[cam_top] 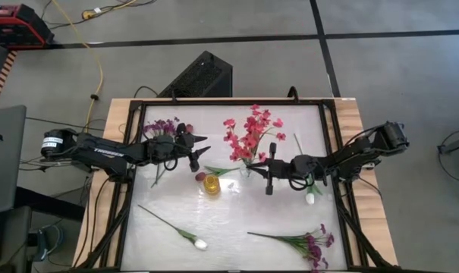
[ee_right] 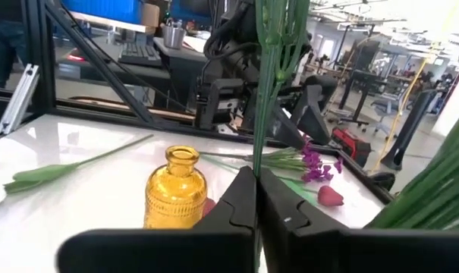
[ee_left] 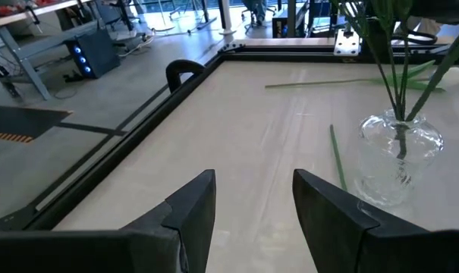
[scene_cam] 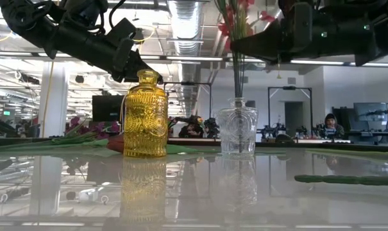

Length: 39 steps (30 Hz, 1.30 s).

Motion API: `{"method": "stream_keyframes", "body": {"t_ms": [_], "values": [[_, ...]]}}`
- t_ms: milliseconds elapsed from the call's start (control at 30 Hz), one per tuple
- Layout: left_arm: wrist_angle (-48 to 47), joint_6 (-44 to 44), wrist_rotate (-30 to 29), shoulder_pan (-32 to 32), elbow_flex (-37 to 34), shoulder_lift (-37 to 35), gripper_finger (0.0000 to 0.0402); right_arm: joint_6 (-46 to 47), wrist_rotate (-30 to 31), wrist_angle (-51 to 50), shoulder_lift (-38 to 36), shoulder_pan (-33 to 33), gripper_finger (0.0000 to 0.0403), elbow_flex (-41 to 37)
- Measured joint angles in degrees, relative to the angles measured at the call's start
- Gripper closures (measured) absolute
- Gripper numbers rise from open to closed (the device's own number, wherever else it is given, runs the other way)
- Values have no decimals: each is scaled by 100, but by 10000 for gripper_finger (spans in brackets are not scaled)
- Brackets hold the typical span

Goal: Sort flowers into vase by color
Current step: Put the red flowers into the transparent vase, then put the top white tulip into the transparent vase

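Red-pink spray [cam_top: 249,135]: stood with its stems in the clear glass vase [scene_cam: 237,127] near the table's middle; blossoms fan out toward the far edge.
Right gripper [cam_top: 269,176]: held over the clear vase; in the right wrist view the fingers are seen almost together around the green stems, only a hair of gap between them, so the spray is judged pinched or just being let go.
Left gripper [cam_top: 194,152]: hung above the table to the left of the amber vase [cam_top: 212,184]; jaws are part open and nothing is held.
Purple sprays: one [cam_top: 162,129] lies at the far left under the left arm, another [cam_top: 314,244] at the near right.
White buds: one [cam_top: 199,243] lies near the front, left of centre; one [cam_top: 310,198] lies beside the right arm.
Handling: the sprays are judged light, with thin bendy stems that may slip or swivel in a pinch; blossoms look soft and crushable.
Hold: the bare stem is best taken, below the blossoms.
Risk: the glass vases are judged easily tipped by a sideways pull on a stem.
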Motion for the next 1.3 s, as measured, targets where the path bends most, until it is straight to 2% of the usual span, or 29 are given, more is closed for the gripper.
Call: {"method": "stream_keyframes", "body": {"t_ms": [167, 333, 467, 533, 633, 767, 900, 1100, 1300], "values": [[0, 0, 2, 0, 0, 0, 235, 365, -4, -75, -2, -2, 329, 0], [0, 0, 4, 0, 0, 0, 235, 737, -16, -241, -2, -94, 309, 0], [-2, -43, 13, 0, 0, 0, 235, 1111, -248, -757, -58, -183, 292, 31], [0, -48, 13, 0, 0, 0, 235, 1267, -467, -1396, -166, -239, 282, 201], [-2, -46, 13, 0, 0, 0, 235, 1499, -609, -2869, -401, -277, 264, 624], [-4, -46, 22, 0, 0, 0, 235, 1542, -621, -5160, -695, -275, 234, 1329], [-6, -46, 22, 0, 0, 0, 235, 1528, -621, -6874, -939, -278, 206, 1923], [-81, -46, 26, 0, 0, 0, 235, 1214, -634, -9246, -1320, -308, 180, 2577], [-105, -46, 28, 0, 0, 0, 235, 471, -638, -11051, -1495, -406, 181, 2675]]}}
